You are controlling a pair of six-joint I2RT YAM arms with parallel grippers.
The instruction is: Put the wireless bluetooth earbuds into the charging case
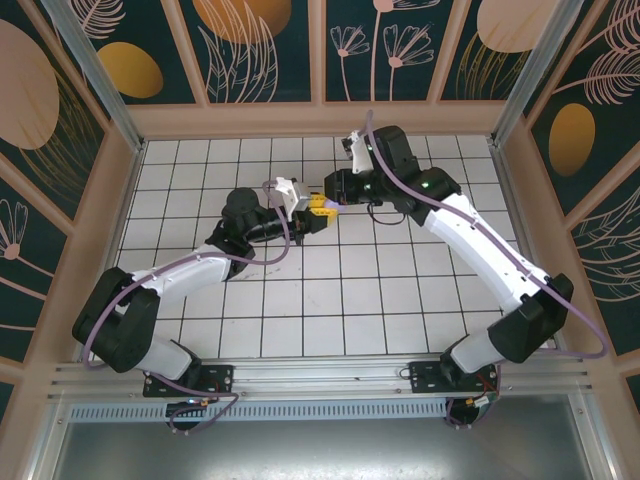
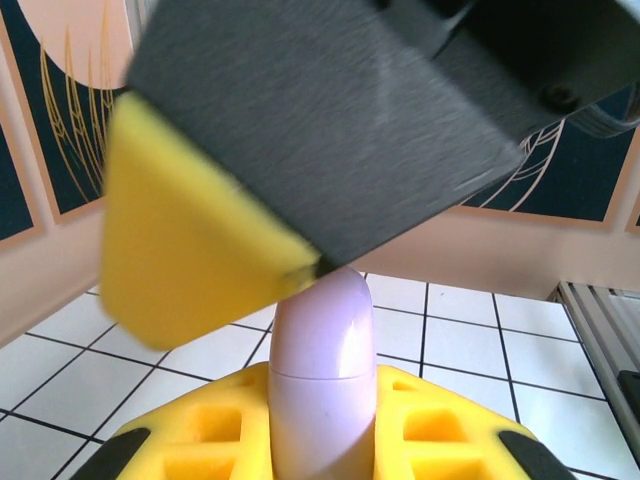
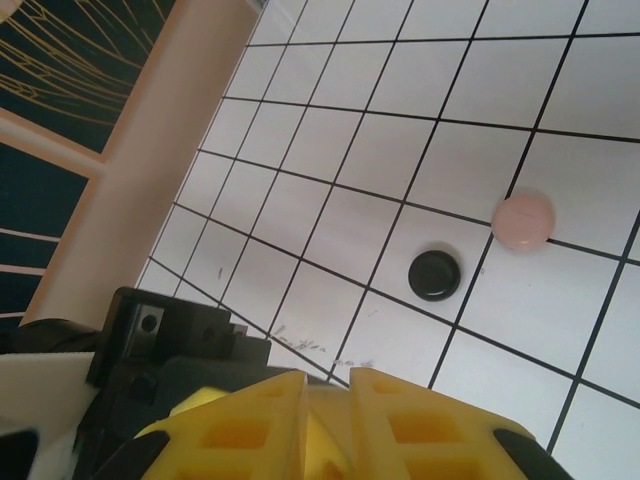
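Left arm [image 1: 180, 275]: white, bolted at the near left, reaching far and right to the middle of the bench [image 1: 200, 170], which is tiled white with dark grid lines.

Left gripper [image 1: 316, 213]: raised above the bench centre. In its wrist view the yellow fingers [image 2: 440, 430] are seen clamped on the lavender charging case [image 2: 322, 380].

Lavender charging case: held upright between those fingers, clear of the bench. The top is rounded and a thin seam runs across the body. Whether anything is seated inside cannot be told.

Right gripper [image 1: 331, 203]: met nose to nose with the left one at mid-bench. One of its fingers, a yellow pad [image 2: 190, 240] on a dark block, is seen in the left wrist view touching the case's top from the left. In its own wrist view the gripper [image 3: 325, 420] is shown with its two yellow fingers drawn close, a narrow slit left between them. Whether anything is pinched there cannot be told.

Black round item [image 3: 435, 274]: lying flat on the bench below the right gripper, inside one tile.

Pinkish round item [image 3: 522, 218]: lying flat near the black one, apart from it, on a grid line.

Right arm [image 1: 480, 240]: white, bolted at the near right, reaching far and left.
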